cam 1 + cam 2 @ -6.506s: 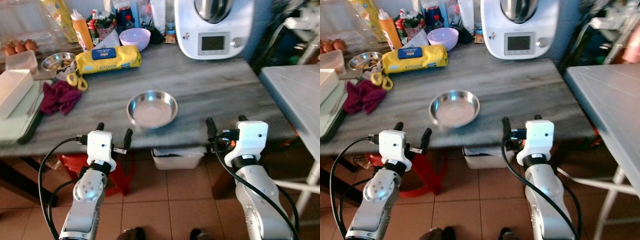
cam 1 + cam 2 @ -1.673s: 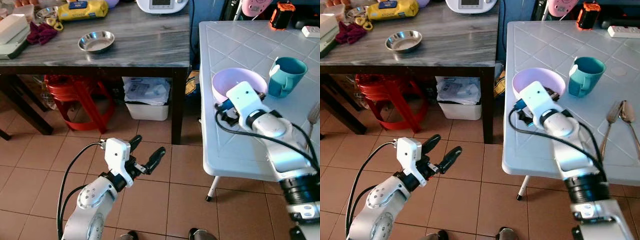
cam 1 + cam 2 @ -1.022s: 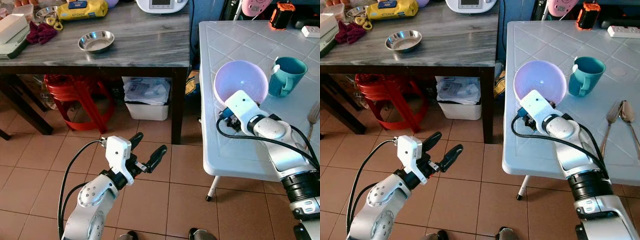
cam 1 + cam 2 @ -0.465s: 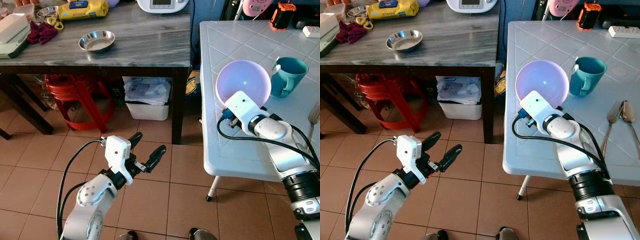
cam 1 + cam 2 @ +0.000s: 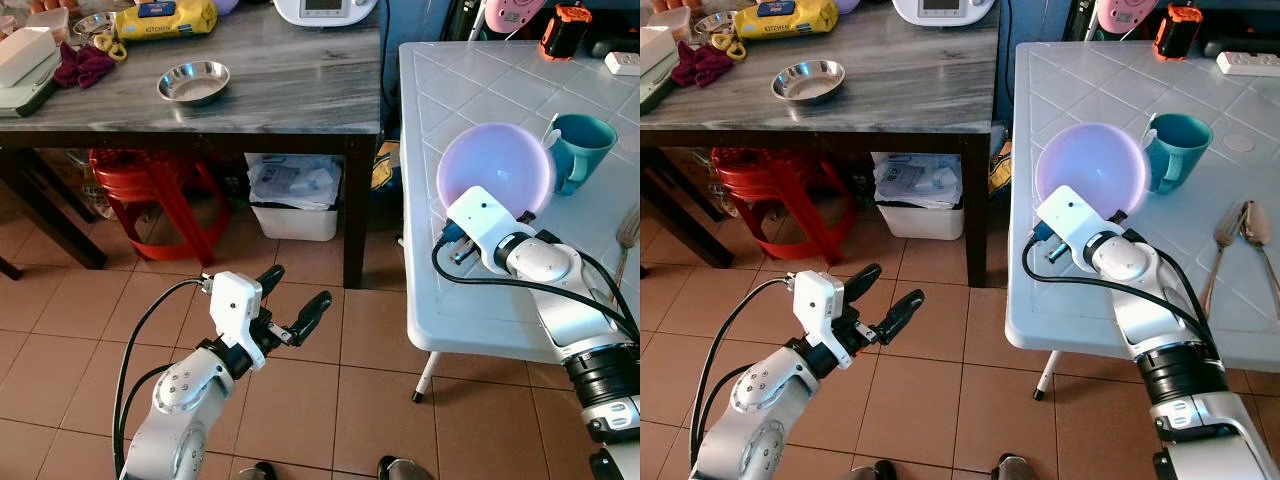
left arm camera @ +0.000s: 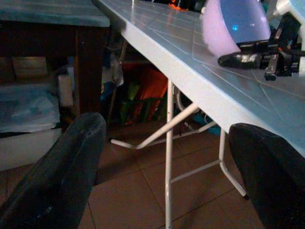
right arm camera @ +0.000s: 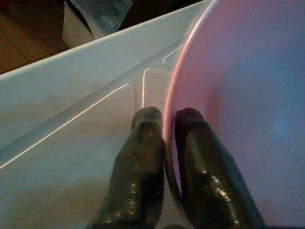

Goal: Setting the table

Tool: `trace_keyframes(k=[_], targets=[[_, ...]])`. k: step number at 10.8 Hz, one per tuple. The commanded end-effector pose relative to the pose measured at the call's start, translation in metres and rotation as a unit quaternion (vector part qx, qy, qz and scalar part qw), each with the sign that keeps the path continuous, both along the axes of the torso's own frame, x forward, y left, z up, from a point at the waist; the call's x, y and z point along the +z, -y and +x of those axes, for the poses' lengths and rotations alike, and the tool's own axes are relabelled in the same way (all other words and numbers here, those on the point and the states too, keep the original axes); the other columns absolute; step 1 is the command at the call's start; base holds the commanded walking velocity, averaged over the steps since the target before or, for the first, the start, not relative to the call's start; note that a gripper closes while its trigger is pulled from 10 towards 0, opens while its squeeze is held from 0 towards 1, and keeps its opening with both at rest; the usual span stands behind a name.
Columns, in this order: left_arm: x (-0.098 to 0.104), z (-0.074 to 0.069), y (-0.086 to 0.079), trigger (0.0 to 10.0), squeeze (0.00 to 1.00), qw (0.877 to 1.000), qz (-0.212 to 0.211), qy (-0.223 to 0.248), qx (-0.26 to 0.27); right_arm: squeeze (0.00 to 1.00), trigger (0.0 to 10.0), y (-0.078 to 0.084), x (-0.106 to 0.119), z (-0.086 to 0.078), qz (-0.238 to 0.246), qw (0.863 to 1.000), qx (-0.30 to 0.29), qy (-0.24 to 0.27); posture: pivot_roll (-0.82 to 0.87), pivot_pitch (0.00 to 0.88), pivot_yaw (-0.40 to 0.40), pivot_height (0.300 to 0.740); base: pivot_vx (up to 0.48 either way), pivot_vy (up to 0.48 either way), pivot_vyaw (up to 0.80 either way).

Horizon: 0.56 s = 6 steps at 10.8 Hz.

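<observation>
A lilac plastic bowl [image 5: 495,165] is tipped steeply on its edge over the white tiled table [image 5: 440,70], with its hollow facing me. My right gripper [image 7: 165,116] is shut on the bowl's near rim, one finger inside the bowl [image 7: 248,95] and one outside. A teal mug [image 5: 583,150] stands just to the right of the bowl, very close to it. Two pieces of cutlery [image 5: 1238,225] lie at the table's right edge. My left gripper [image 5: 296,288] hangs open over the tiled floor, holding nothing.
To the left stands a grey table [image 5: 280,80] with a steel bowl [image 5: 193,82], a yellow packet and a white appliance on it. Under it are a red stool [image 5: 150,185] and a white bin [image 5: 292,195]. A power strip [image 5: 622,62] lies far back.
The camera has turned from the grey table to the white one. The bowl, flat on the table earlier, has been tipped up on its edge and shifted right, toward the mug. The left arm is still.
</observation>
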<state>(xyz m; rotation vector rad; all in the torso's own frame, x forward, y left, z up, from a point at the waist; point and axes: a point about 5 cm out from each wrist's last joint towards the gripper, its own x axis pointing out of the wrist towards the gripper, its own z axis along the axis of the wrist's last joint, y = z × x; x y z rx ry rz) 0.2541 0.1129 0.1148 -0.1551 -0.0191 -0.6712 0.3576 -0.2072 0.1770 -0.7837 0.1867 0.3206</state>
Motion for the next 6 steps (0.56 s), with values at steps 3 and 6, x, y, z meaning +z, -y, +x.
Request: trace_keyframes(k=[3, 6], targets=[[-0.005, -0.001, -0.007, 10.0, 0.0, 1.0, 0.012, -0.005, 0.01, 0.0, 0.0, -0.002, -0.003, 0.0, 0.007, 1.0, 0.001, 0.0, -0.08, 0.188, 0.091, 0.74, 0.0, 0.0, 0.0], [-0.004, 0.003, -0.01, 10.0, 0.0, 1.0, 0.017, -0.002, 0.016, 0.0, 0.0, -0.011, 0.009, 0.001, 0.047, 0.998, 0.005, 0.048, -0.08, 0.177, 0.097, 0.74, 0.0, 0.0, 0.0]])
